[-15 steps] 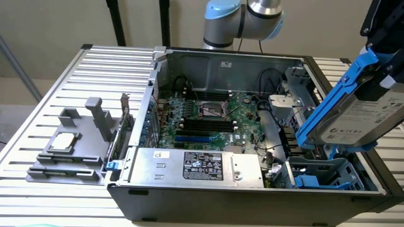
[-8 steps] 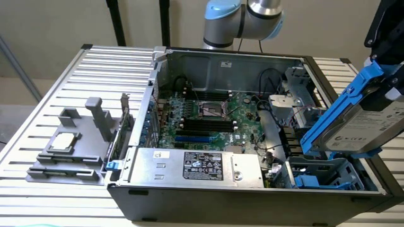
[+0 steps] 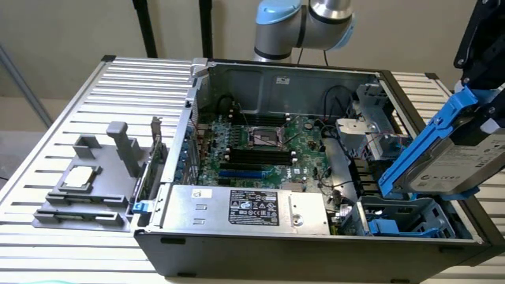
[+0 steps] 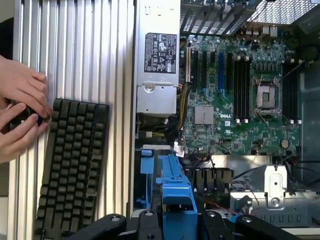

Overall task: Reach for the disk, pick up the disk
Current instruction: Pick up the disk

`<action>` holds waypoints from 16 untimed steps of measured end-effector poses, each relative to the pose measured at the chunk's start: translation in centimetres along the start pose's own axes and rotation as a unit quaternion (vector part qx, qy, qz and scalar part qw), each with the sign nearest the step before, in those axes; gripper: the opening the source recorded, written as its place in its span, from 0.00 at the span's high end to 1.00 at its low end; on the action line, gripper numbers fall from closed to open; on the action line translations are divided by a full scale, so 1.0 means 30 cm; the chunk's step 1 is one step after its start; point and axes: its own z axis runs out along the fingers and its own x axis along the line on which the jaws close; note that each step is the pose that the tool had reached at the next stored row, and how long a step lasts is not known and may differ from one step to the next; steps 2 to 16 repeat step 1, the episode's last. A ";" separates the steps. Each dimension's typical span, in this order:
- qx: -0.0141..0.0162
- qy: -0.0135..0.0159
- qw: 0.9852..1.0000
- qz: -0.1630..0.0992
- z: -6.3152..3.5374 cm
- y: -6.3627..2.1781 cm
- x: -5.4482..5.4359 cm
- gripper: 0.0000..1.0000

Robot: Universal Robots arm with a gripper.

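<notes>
The disk point(image 3: 462, 163), a silver-grey hard drive with a white label in a bright blue frame, hangs tilted in the air above the right end of the open computer case point(image 3: 316, 248). My gripper point(image 3: 483, 109) comes down from the exterior view's upper right and is shut on the disk's upper end. In the wrist view the blue frame point(image 4: 176, 192) sits clamped between the two black fingers point(image 4: 146, 226), with the case interior beyond it.
Below the disk sits the blue-grey drive cage point(image 3: 410, 218). The case holds a motherboard point(image 3: 261, 148) and power supply point(image 3: 245, 207). A grey fixture with a processor chip point(image 3: 79, 177) stands on the slatted table point(image 3: 134, 77). A keyboard point(image 4: 72, 165) and a person's hands point(image 4: 20, 110) lie beside the case.
</notes>
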 end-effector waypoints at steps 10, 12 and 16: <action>0.000 0.000 1.000 0.000 0.000 0.000 0.000 0.67; 0.000 0.000 1.000 0.000 0.000 0.000 0.000 0.67; 0.000 0.000 1.000 0.000 0.000 0.000 0.000 0.67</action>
